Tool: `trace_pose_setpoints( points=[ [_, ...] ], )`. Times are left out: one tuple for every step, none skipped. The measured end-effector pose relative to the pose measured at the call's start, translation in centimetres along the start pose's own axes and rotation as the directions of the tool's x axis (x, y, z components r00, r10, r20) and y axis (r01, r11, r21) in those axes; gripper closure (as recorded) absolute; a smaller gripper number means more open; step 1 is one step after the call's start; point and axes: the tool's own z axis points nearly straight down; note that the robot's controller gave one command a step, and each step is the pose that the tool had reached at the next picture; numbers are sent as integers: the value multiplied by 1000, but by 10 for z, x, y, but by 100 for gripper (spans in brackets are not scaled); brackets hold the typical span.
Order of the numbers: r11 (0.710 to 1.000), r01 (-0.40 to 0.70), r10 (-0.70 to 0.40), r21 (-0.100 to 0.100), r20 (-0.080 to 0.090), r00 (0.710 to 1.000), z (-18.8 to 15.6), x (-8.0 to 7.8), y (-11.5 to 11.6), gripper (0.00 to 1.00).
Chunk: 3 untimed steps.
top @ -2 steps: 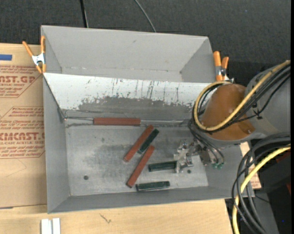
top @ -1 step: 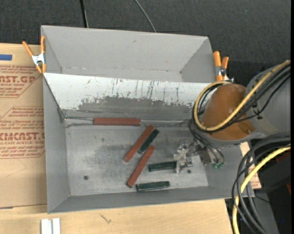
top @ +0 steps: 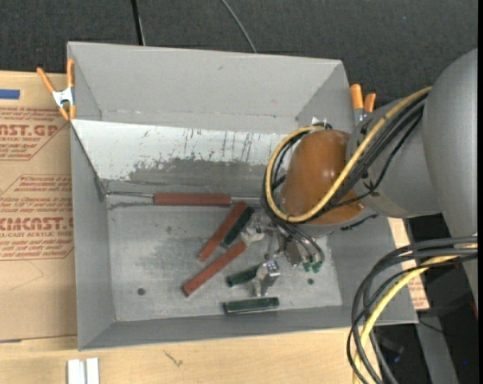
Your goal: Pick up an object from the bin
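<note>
The tool (top: pixel 267 272) hangs low over the floor of the bin (top: pixel 145 242), toward its near right corner. Whether it is open or closed, or grips anything, cannot be told. Just beside its tip, toward the bin's left wall, lies a small dark green piece (top: pixel 243 278), its long axis roughly along the near edge. A dark green bar (top: pixel 249 305) lies closer to that edge, parallel to it, and a brown stick (top: pixel 213 269) slants away leftward.

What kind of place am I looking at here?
Likely a robotics lab test bench: a cabled robot arm reaches into a grey metal bin, its gripper low among reddish-brown sticks and small dark pieces.
</note>
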Motion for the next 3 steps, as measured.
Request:
trace_pose_setpoints(
  points=[
    [1000, -1, 1, 0, 14, 1000, -3, -4, 0, 100],
    [1000, -1, 1, 0, 14, 1000, -3, -4, 0, 100],
    [1000, -22, 22, -1, -3, 1000, -135, 23, -1, 100]
  ],
)
